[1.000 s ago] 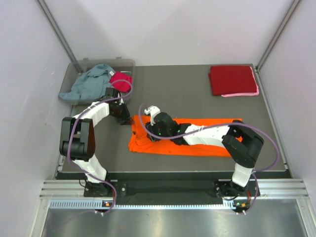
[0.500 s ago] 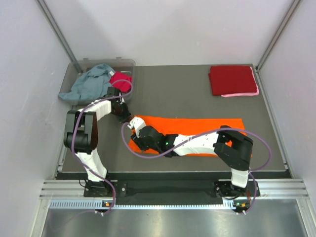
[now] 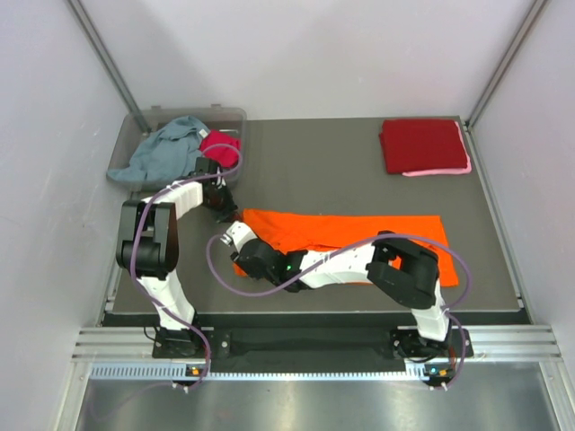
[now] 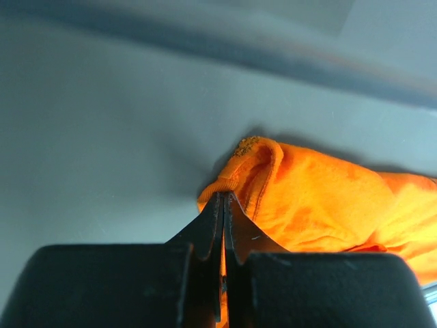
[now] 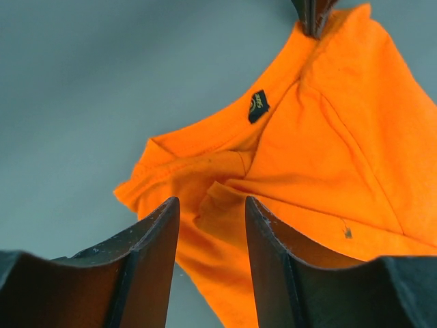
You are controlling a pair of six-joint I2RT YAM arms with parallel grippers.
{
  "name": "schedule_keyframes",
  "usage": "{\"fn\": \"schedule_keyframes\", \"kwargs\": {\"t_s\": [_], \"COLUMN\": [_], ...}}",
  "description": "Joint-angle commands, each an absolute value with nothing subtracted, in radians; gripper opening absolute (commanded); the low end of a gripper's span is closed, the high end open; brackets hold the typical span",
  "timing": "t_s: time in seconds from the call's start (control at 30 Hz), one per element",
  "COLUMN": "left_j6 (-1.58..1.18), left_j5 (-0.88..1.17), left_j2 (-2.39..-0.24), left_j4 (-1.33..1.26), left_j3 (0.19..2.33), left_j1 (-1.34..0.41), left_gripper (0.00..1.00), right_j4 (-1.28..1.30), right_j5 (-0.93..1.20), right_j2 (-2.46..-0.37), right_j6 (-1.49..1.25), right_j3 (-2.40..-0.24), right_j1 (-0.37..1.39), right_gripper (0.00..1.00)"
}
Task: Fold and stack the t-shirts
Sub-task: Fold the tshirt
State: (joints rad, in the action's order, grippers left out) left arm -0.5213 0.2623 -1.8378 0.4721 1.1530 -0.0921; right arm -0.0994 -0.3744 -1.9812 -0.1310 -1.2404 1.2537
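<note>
The bright orange t-shirt (image 3: pixel 359 235) lies spread across the middle of the table. My left gripper (image 3: pixel 225 210) is shut on its far-left corner; in the left wrist view the jaws (image 4: pixel 224 199) pinch the orange hem (image 4: pixel 300 198) just above the table. My right gripper (image 3: pixel 235 244) reaches across to the shirt's near-left end. In the right wrist view it (image 5: pixel 212 213) is open and empty, with a rumpled orange fold (image 5: pixel 225 198) between the fingertips. The collar's black label (image 5: pixel 258 106) shows beyond, and the left gripper's tip (image 5: pixel 313 14) holds the far corner.
A clear plastic bin (image 3: pixel 135 121) at the back left holds a grey-blue tee (image 3: pixel 166 153) and a magenta one (image 3: pixel 220 144). A folded dark red tee (image 3: pixel 420 144) lies on a pink one (image 3: pixel 440 171) at the back right. Walls enclose the table.
My right gripper has moved left and nearer across the orange shirt to its near-left end. The shirt lies much as before. The left gripper has closed on the hem.
</note>
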Motion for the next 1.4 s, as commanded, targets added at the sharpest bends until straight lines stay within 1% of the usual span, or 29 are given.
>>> {"fn": "schedule_keyframes", "kwargs": {"t_s": [0.0,0.27,0.6,0.67,0.7,0.77,0.8,0.97,1.2,1.37], "left_j6": [-0.503,-0.509,-0.509,-0.508,-0.509,-0.508,-0.509,-0.509,-0.506,-0.506], "left_j5": [0.235,0.238,0.222,0.221,0.218,0.21,0.207,0.178,0.156,0.147], "left_j2": [-1.809,-1.825,-1.824,-1.824,-1.825,-1.824,-1.824,-1.833,-1.841,-1.858], "left_j4": [0.465,0.451,0.45,0.449,0.451,0.453,0.451,0.456,0.463,0.466], "left_j3": [1.187,1.178,1.172,1.172,1.172,1.172,1.173,1.18,1.186,1.193], "left_j1": [-0.086,-0.086,-0.086,-0.086,-0.086,-0.086,-0.086,-0.086,-0.086,-0.086], "left_gripper": [0.0,0.0,0.0,0.0,0.0,0.0,0.0,0.0,0.0,0.0], "right_j4": [-0.106,-0.107,-0.095,-0.095,-0.095,-0.092,-0.089,-0.092,-0.112,-0.091], "right_j5": [-0.443,-0.469,-0.454,-0.449,-0.449,-0.453,-0.454,-0.451,-0.434,-0.443], "right_j2": [-1.983,-1.993,-2.006,-2.006,-2.005,-1.99,-1.983,-1.922,-1.907,-1.891], "right_j6": [-0.126,-0.133,-0.158,-0.164,-0.164,-0.169,-0.17,-0.166,-0.192,-0.186], "right_j3": [-1.269,-1.256,-1.269,-1.269,-1.267,-1.262,-1.255,-1.223,-1.178,-1.189], "right_j1": [1.278,1.284,1.282,1.281,1.284,1.282,1.282,1.282,1.282,1.282], "right_gripper": [0.44,0.43,0.36,0.28,0.15,0.03,0.0,0.0,0.0,0.0]}}
